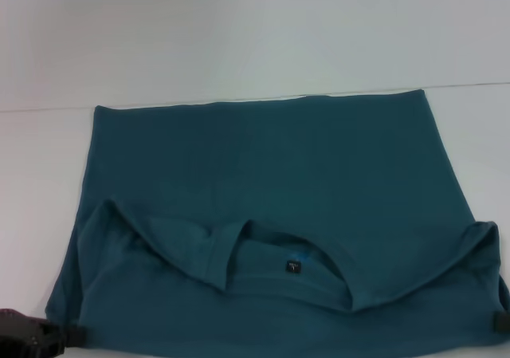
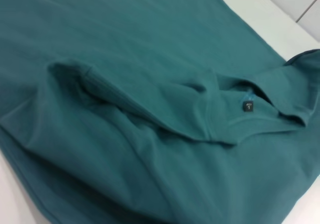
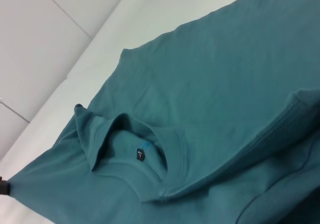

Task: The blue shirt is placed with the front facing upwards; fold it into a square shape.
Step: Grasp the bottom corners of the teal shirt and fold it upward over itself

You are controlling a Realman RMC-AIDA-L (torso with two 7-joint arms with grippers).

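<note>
Left tool [image 1: 70, 336] and right tool [image 1: 500, 324] sat at the near corners of the dark teal-blue cotton shirt [image 1: 271, 175]; their fingers were closed on the cloth. It lay on the white counter [image 1: 239, 39], partly folded, neckline tag [image 1: 293, 266] showing.

You had one blue shirt [image 1: 271, 167] on one white table [image 1: 239, 31], and nothing else lay on that surface. One round neckline [image 1: 295, 254] showed at the near side, with one small dark tag [image 1: 294, 266] inside it. Two folded-over shoulder flaps counted: one at near left [image 1: 159, 238], one at near right [image 1: 470, 246]. One straight hem edge [image 1: 263, 101] ran along the far side. Two grippers were partly in view: the left gripper [image 1: 36, 338] at the near left corner, the right gripper [image 1: 500, 324] at the near right edge.
</note>
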